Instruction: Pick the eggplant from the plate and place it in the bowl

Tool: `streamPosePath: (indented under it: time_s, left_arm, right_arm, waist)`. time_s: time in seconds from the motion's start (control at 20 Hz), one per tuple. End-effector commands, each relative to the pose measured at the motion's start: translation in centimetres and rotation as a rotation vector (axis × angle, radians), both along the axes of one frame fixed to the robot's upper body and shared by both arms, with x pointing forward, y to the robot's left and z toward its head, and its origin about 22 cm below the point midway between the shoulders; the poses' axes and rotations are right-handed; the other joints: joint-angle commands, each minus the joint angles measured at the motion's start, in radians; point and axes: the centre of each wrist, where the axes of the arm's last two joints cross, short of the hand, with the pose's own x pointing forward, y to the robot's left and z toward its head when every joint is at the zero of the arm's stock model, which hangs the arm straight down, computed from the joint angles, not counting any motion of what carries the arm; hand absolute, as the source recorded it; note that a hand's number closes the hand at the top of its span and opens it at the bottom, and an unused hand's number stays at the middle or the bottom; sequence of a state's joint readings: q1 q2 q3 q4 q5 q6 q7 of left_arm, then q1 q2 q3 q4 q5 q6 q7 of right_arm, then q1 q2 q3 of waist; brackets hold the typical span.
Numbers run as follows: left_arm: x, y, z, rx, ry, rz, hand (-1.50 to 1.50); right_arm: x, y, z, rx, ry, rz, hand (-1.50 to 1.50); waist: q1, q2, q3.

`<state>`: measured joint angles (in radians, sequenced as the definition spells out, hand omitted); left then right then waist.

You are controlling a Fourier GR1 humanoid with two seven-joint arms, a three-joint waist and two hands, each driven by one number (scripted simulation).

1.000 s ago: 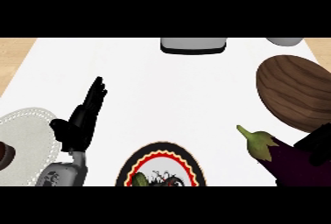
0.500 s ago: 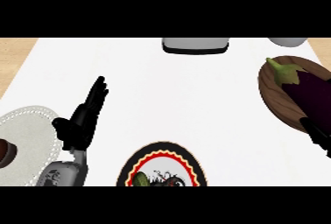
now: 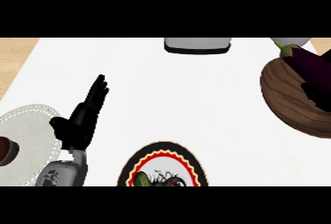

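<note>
Head view: eggplant [image 3: 309,61] lies at the upper right, over the wooden bowl [image 3: 284,103], with the right hand [image 3: 320,94] dark beside it, grip impossible to tell. Left hand [image 3: 82,120] rests open at the left.

Bowl [image 3: 284,105] looks wooden, eggplant [image 3: 305,59] glossy, counter [image 3: 194,96] matt white.

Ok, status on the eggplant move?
Left hand open, resting at left. Right hand at right edge by eggplant, grip unclear. Eggplant at bowl far rim. Nothing between them.
</note>
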<state>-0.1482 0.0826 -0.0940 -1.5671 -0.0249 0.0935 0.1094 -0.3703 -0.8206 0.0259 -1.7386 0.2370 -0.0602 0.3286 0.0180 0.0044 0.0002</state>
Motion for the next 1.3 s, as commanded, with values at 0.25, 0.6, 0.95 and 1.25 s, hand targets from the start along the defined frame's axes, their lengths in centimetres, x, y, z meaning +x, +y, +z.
streamPosePath:
  time_s: [0.25, 0.6, 0.95, 1.25]
  left_arm:
    - [0.4, -0.3, 0.8, 0.009, -0.005, 0.013, 0.00]
    - [0.7, -1.4, 0.4, 0.011, -0.004, -0.005, 0.00]
    - [0.4, -1.6, -1.0, 0.006, -0.010, -0.006, 0.00]
    - [1.2, 0.3, 0.7, -0.006, -0.018, 0.009, 0.00]
  right_arm:
    - [5.4, -5.0, -6.4, -0.061, 0.038, -0.097, 1.50]
    - [7.2, -8.9, -11.9, -0.109, 0.098, -0.133, 1.50]
    - [7.6, -12.4, -13.4, 0.105, 0.294, -0.060, -1.50]
    - [7.8, -12.4, -14.9, 0.208, 0.232, 0.093, -1.50]
  waist:
    - [-0.002, -0.001, 0.000]
    - [0.001, 0.001, 0.001]
    - [0.014, 0.010, 0.002]
    - [0.005, 0.004, 0.002]
